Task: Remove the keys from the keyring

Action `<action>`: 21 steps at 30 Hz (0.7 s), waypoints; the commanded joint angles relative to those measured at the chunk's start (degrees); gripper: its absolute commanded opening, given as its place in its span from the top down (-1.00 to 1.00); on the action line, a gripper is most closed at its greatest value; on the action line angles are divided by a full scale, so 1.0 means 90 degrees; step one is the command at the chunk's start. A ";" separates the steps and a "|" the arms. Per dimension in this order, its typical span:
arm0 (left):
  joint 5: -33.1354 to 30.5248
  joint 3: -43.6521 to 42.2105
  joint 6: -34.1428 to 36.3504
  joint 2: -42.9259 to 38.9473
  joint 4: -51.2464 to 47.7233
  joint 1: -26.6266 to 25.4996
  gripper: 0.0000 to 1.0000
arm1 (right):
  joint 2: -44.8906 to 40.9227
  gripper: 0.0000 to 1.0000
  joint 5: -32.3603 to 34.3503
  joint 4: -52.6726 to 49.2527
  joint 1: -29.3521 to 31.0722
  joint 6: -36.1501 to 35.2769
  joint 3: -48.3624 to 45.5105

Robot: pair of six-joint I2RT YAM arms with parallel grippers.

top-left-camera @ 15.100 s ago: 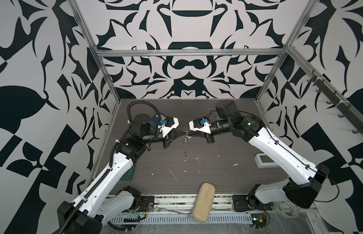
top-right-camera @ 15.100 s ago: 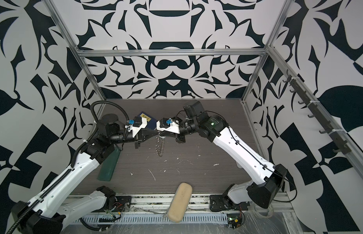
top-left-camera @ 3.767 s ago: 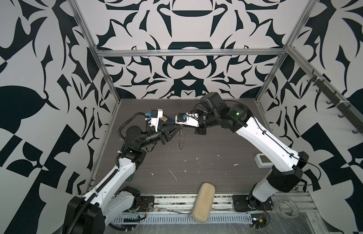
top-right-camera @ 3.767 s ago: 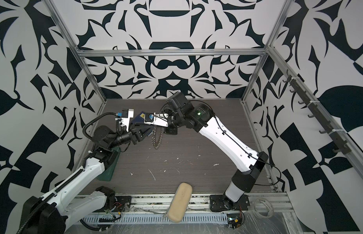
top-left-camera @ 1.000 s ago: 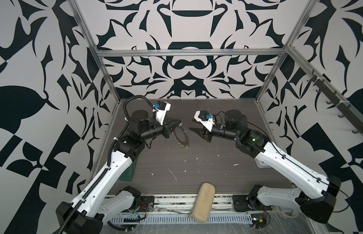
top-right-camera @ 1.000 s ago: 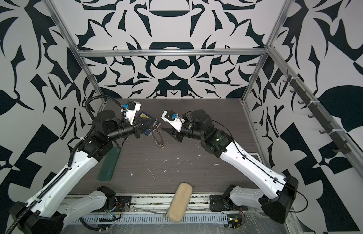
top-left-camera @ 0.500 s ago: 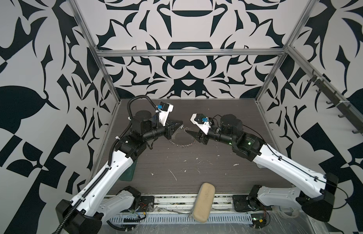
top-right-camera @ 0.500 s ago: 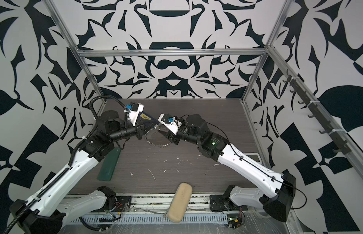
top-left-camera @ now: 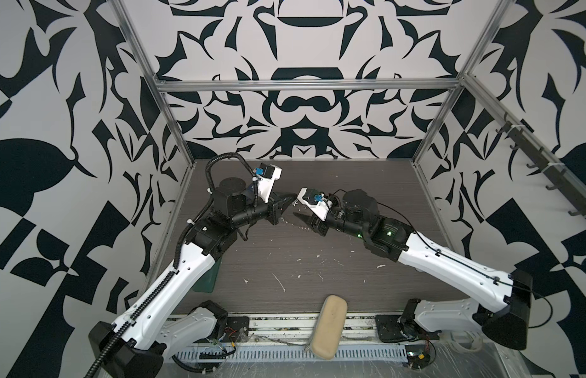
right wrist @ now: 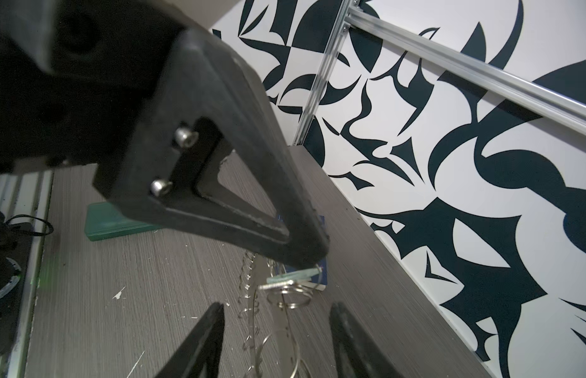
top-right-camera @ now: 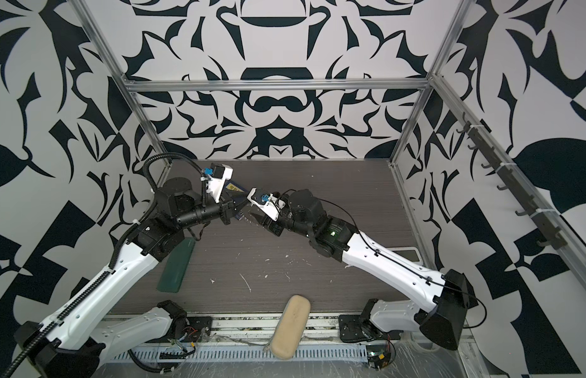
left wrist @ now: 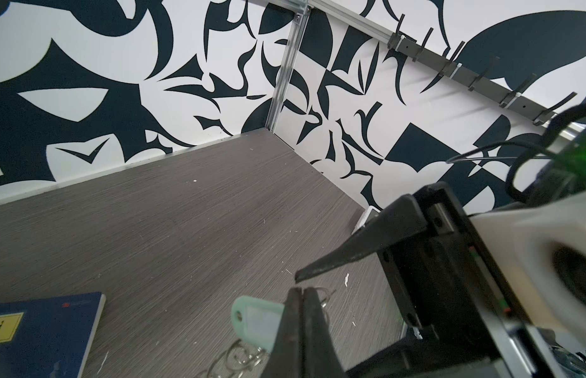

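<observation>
The left arm (top-left-camera: 187,265) comes up from the near left corner of the worktop (top-left-camera: 350,183). It bends at the elbow and points the left gripper (top-left-camera: 291,197) to the right, over the middle of the worktop. Its two fingers (left wrist: 312,327) are pressed tight together. The right arm (top-left-camera: 448,265) comes from the near right corner. It stretches out long and low and points the right gripper (right wrist: 275,307) to the left. Its fingers (right wrist: 200,343) stand apart like an open beak. The two grippers are tip to tip, just beside each other, up off the worktop.
</observation>
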 commanded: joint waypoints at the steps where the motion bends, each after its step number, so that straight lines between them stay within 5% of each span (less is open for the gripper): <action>1: -0.0027 0.0291 0.0011 -0.0042 -0.0019 -0.0027 1.00 | -0.0038 -0.09 0.0177 0.0448 0.0040 -0.0089 0.0032; 21: -0.0071 0.0321 0.0010 -0.0048 -0.0015 -0.0086 1.00 | 0.0224 -0.08 0.0490 0.0548 0.0053 -0.0070 0.0239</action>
